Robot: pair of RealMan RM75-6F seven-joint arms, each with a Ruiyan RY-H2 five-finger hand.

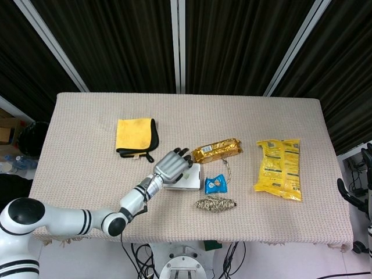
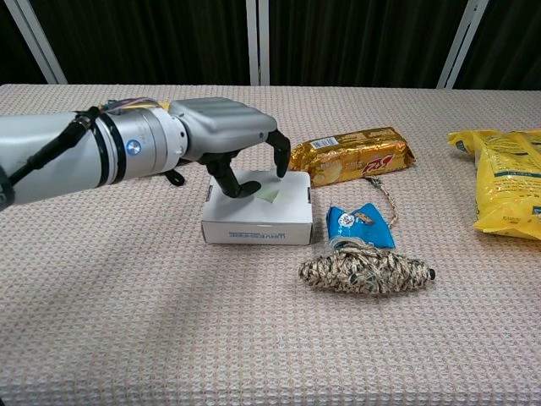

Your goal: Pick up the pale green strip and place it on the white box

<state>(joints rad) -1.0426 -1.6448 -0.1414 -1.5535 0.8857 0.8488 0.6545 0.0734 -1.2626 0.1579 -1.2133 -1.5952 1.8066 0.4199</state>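
The pale green strip lies flat on top of the white box, near its middle, in the chest view. My left hand hovers over the box with its fingers apart; the thumb tip sits just left of the strip and the other fingers are lifted off it. In the head view the left hand covers the left part of the white box, and the strip shows just beside its fingertips. My right hand shows at the right edge of the head view.
A gold biscuit packet lies just behind and right of the box. A small blue packet and a rope bundle sit to its right. A yellow bag lies far right, and a yellow cloth back left.
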